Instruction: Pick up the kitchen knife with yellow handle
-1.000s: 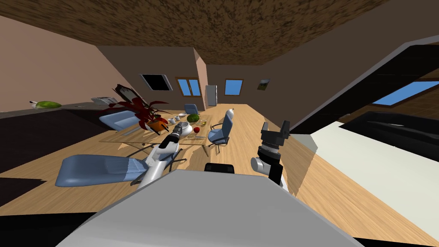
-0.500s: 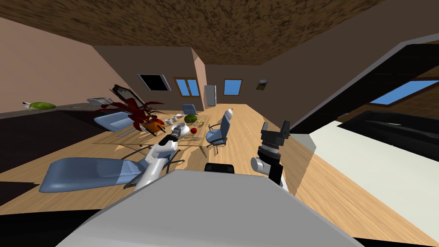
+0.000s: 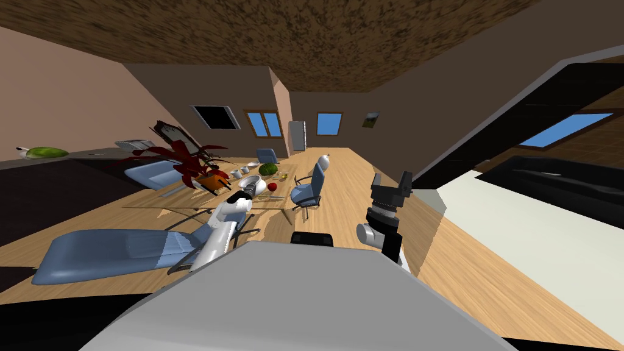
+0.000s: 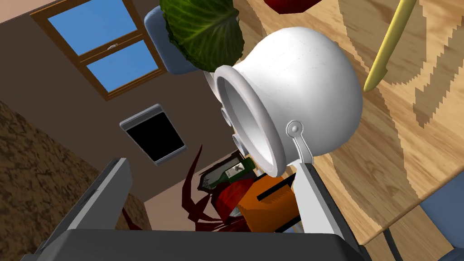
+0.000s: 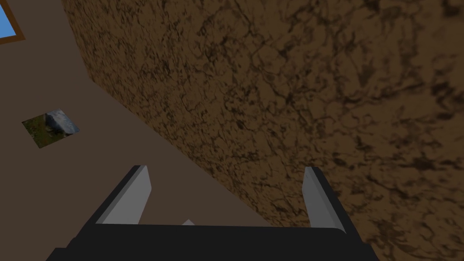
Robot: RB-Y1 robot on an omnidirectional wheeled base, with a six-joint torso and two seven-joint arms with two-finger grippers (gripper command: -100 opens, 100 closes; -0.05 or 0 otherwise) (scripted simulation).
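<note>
Your left gripper stands spread wide, grasping nothing, at the light wooden table; one finger sits just beside the round white pot. The slim kitchen knife with a yellow handle lies flat on the table beyond that pot (its blade cannot be made out). Your right gripper is raised on your right, released

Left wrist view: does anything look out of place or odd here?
Nothing looks spilled or broken. The oddity is the aim: the open left gripper points at the white pot, while the yellow-handled knife lies beyond the pot, off to one side.
</note>
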